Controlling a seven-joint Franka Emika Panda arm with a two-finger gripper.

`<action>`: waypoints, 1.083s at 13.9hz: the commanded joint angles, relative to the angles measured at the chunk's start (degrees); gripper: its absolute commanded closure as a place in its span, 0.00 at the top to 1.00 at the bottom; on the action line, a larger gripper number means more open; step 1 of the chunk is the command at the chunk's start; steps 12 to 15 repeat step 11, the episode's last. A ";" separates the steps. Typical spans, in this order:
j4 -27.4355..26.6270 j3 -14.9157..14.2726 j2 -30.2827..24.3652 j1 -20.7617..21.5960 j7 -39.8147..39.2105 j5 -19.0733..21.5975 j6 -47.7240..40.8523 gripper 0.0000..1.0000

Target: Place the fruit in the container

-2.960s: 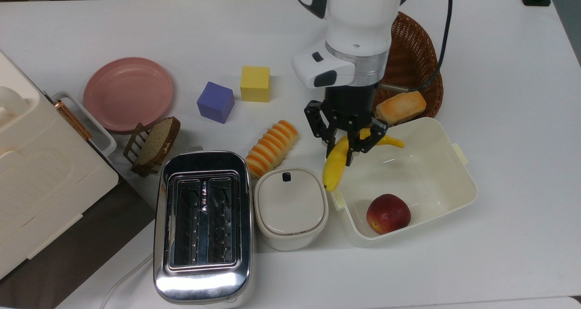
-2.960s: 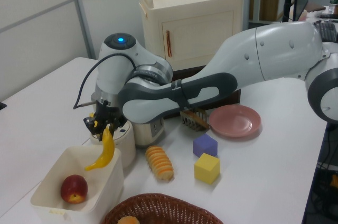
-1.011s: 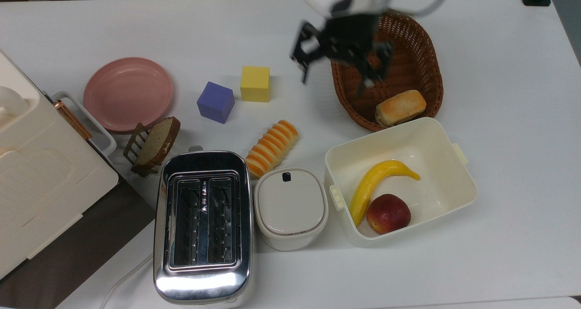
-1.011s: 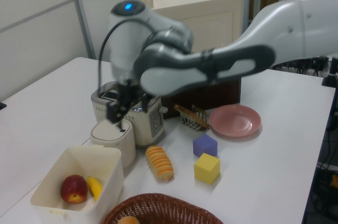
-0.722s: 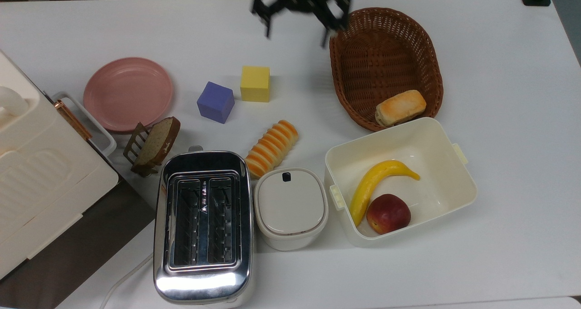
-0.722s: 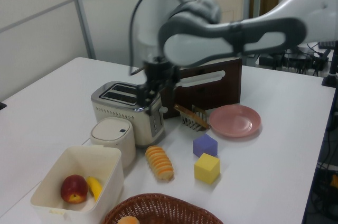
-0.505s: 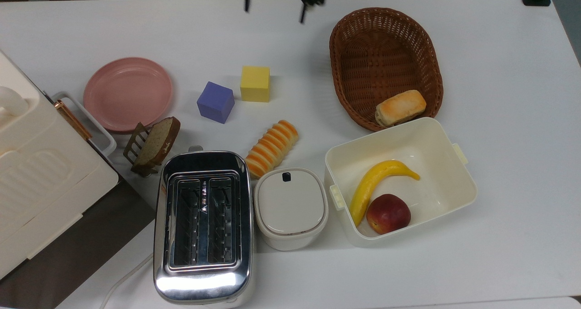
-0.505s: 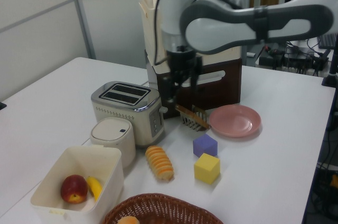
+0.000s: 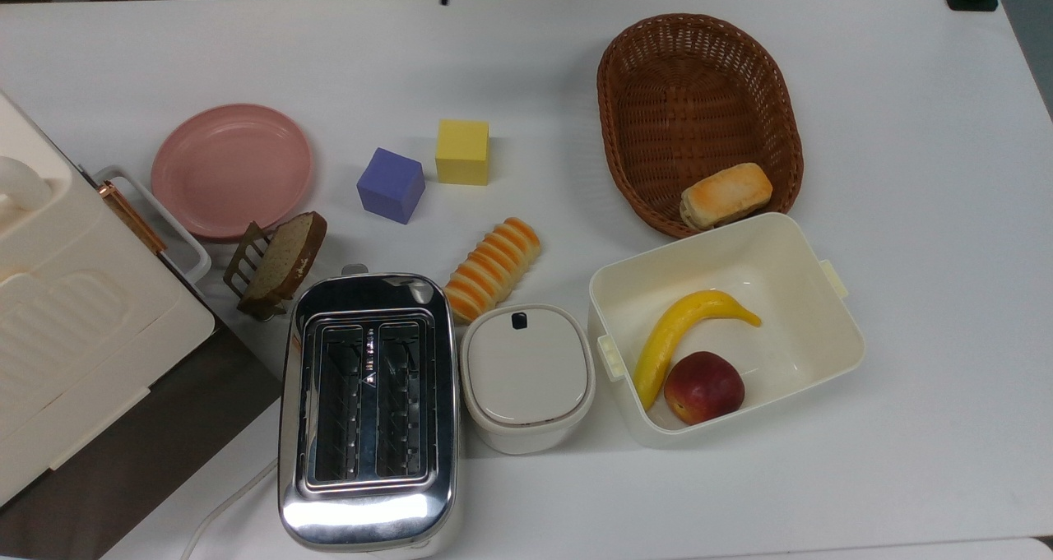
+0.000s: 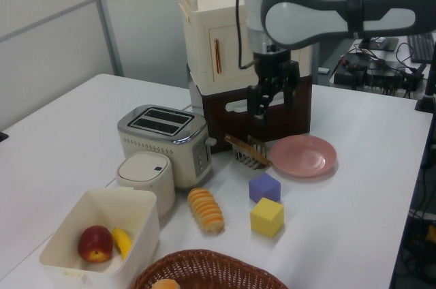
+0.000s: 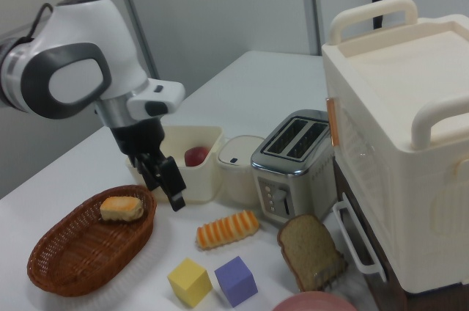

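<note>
Two fruits lying in tub point(image 9: 831, 342): banana point(image 9: 679, 334) touching apple point(image 9: 704, 386). Gripper point(image 11: 165, 183) raised well clear, empty, fingers apparently apart. Task judged complete; nothing left.

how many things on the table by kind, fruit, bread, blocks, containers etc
Fruit: 2, banana, apple
Bread: 3, roll, ridged loaf, toast slice
Blocks: 2, yellow, purple
Containers: 3, tub, basket, lidded box
Plate: 1
Toaster: 1
Total: 12
</note>
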 commanded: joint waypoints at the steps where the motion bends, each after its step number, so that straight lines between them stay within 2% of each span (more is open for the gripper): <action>1: -0.81 -0.11 -1.54 -1.03 -2.07 1.67 -1.62 1.00; 2: 0.76 -0.20 -0.58 -1.12 -1.98 1.67 -2.93 1.00; 4: 7.34 -0.20 3.72 -1.56 -1.98 1.84 -6.54 1.00; 5: 8.41 -0.11 4.96 -1.65 -1.71 1.76 -7.25 1.00; 15: 8.69 -0.64 5.85 -1.74 -2.42 2.11 -7.08 1.00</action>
